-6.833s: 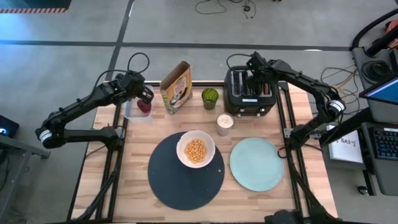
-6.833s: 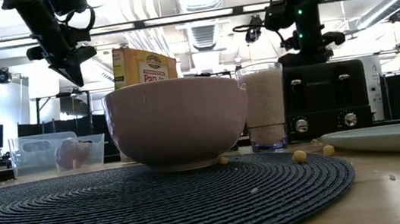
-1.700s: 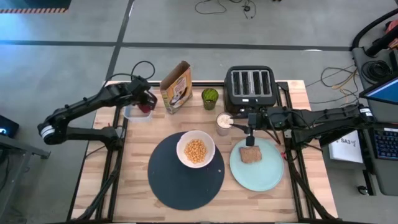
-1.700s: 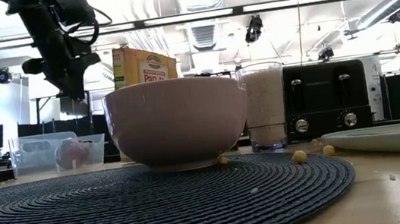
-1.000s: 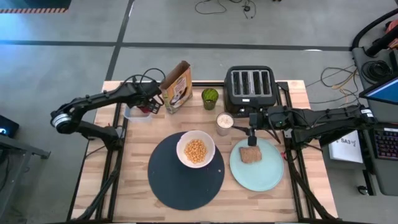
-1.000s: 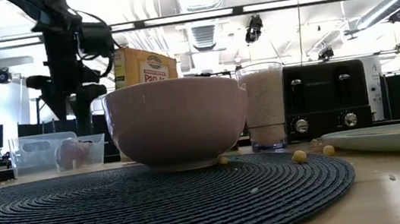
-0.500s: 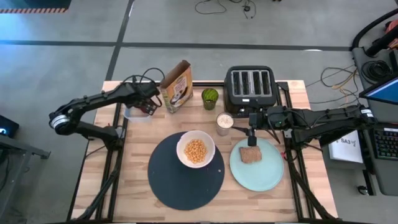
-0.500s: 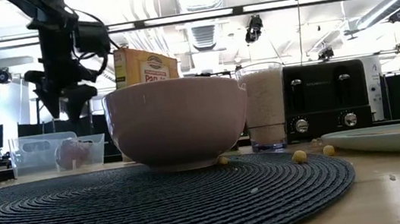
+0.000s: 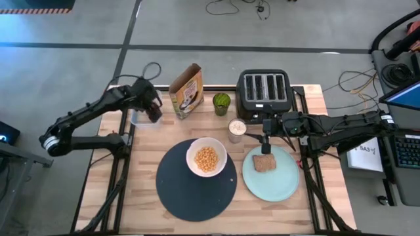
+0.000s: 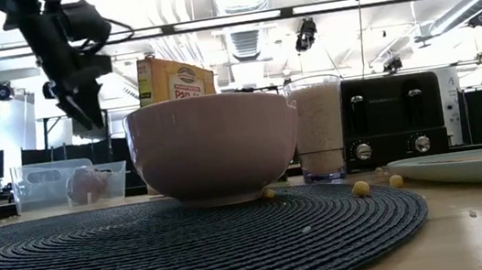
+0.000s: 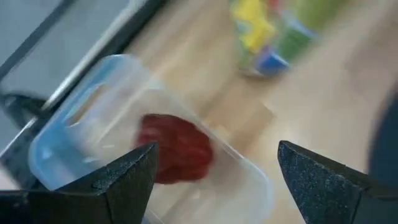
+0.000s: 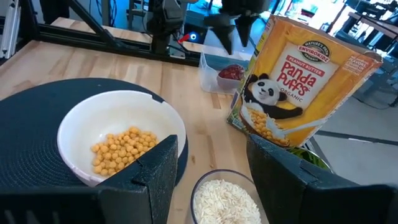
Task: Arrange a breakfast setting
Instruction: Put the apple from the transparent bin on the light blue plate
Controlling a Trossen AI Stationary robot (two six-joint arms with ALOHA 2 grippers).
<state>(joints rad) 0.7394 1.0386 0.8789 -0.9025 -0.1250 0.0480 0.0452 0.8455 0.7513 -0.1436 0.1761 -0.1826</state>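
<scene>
Red food piece (image 11: 174,149) judged soft, light, perhaps slippery, blur noted; taken across middle inside tub (image 11: 56,143). Left gripper (image 11: 214,177) spread wide above, nothing held.

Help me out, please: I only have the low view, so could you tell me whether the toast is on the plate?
Observer: Yes, the toast slice lies flat on the pale green plate, with the right gripper over it.
Operator: Thank you. What is in the white bowl?
Observer: The white bowl holds round yellow cereal puffs.
Operator: Is the left gripper holding anything?
Observer: No. The left gripper hangs with its fingers open above the dark red food piece, which lies in the clear tub.
</scene>
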